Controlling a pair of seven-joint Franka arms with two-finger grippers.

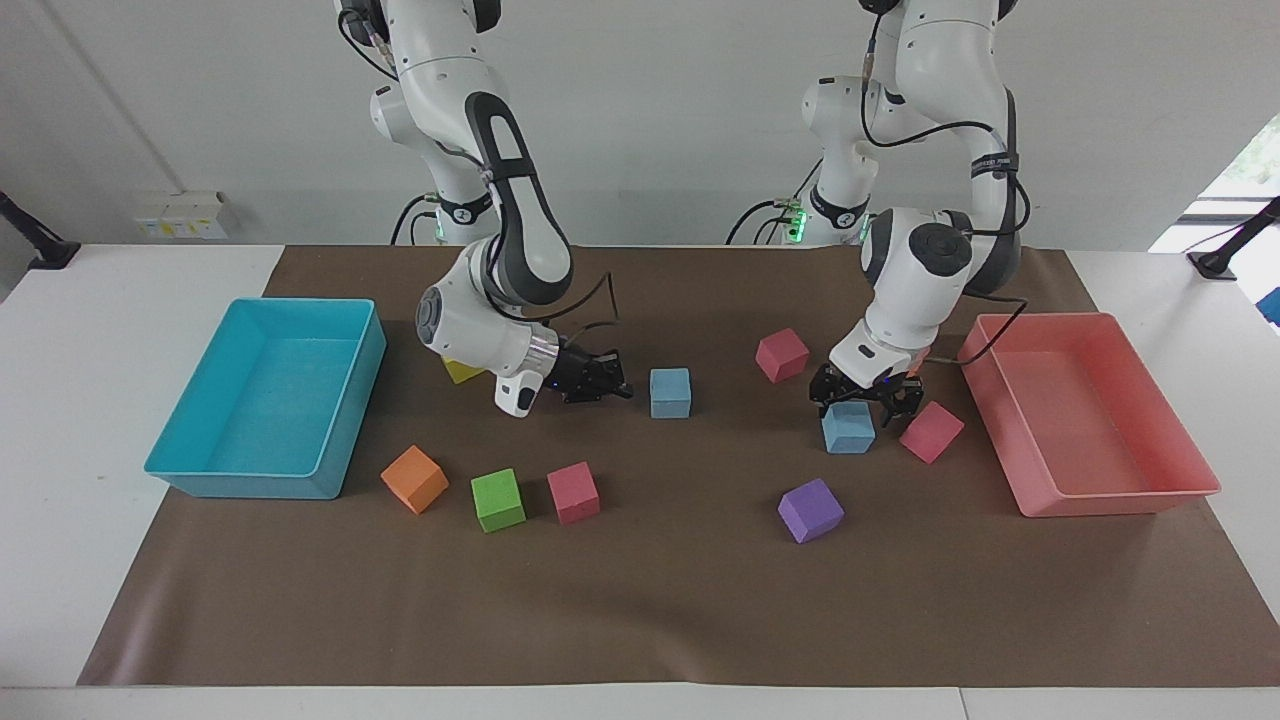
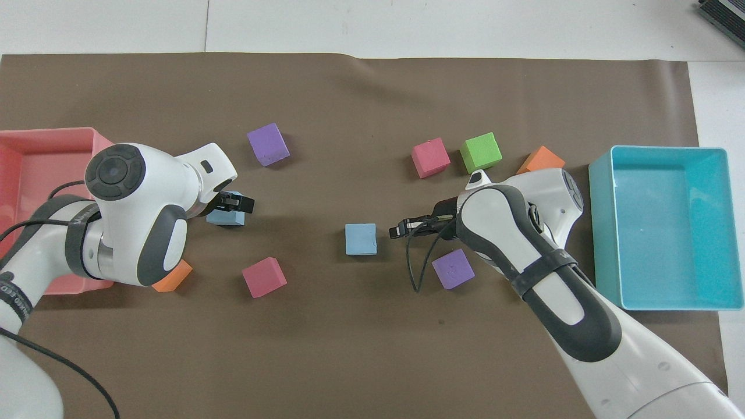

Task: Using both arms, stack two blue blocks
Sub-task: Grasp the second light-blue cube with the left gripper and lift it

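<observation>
One blue block [image 1: 670, 392] lies mid-mat; it also shows in the overhead view [image 2: 361, 238]. My right gripper [image 1: 620, 378] is low over the mat, pointing sideways at this block, open, a short gap from it; its tip shows in the overhead view [image 2: 396, 229]. The other blue block [image 1: 848, 430] lies nearer the pink tray and is partly covered in the overhead view [image 2: 228, 218]. My left gripper [image 1: 862, 398] is open and just over this block, its fingers spread above the block's top edges; it also shows in the overhead view [image 2: 236, 203].
A turquoise tray [image 1: 250, 485] stands at the right arm's end and a pink tray [image 1: 1110, 500] at the left arm's end. Purple [image 1: 810, 510], purple, pink [image 1: 930, 432], pink [image 1: 781, 355], red-pink [image 1: 573, 492], green [image 1: 498, 499], orange, orange [image 1: 414, 478] and yellow [image 1: 458, 372] cubes lie scattered on the mat.
</observation>
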